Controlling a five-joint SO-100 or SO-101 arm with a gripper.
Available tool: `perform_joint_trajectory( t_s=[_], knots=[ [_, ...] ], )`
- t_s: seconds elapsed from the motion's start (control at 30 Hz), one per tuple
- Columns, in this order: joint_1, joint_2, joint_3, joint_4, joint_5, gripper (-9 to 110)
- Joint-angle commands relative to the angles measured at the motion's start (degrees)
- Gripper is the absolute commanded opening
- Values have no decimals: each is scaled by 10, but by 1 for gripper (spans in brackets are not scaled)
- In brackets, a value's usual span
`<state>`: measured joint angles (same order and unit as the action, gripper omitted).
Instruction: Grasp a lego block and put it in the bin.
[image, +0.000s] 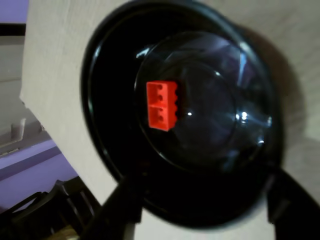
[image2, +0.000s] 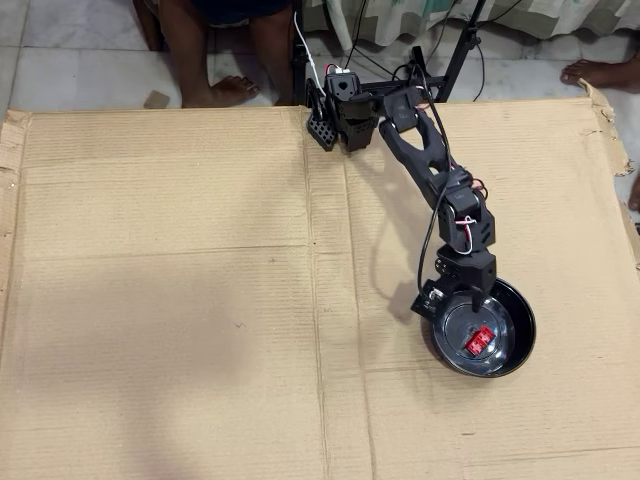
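The lego block (image: 161, 105), a small bright red brick, lies inside the bin (image: 105, 100), a round black bowl with a glossy inside, resting on the bowl's floor and touching neither finger. In the wrist view it sits a little left of the bowl's middle, its hollow underside apparently facing the camera, though the picture is soft there. In the overhead view the block (image2: 480, 341) shows near the middle of the bin (image2: 520, 345), which stands on the corrugated cardboard tabletop (image2: 180, 300) toward the right side of the sheet. The black arm (image2: 425, 150) reaches from its base at the far edge down to the bowl, and the jaws (image: 200, 212) hang above the far rim, spread apart and holding nothing; their two dark fingers (image: 122, 207) frame the bottom of the wrist view.
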<state>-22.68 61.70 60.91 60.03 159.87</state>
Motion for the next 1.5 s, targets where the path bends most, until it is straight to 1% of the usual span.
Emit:
perform_joint_trajectory(
  t_s=[0.0, 0.13, 0.4, 0.53, 0.6, 0.67, 0.83, 1.13, 1.47],
  knots=[
    [15, 104, 55, -3, -8, 26],
    [34, 193, 151, -4, -9, 26],
    [82, 321, 243, 3, -9, 26],
    [105, 388, 316, 0, -19, 25],
    [119, 426, 367, -3, -50, 22],
    [134, 466, 421, -4, -70, 16],
    [163, 570, 546, -4, -76, 0],
    [201, 755, 733, -4, -77, 0],
    [212, 1005, 964, -4, -72, 0]
  ],
)
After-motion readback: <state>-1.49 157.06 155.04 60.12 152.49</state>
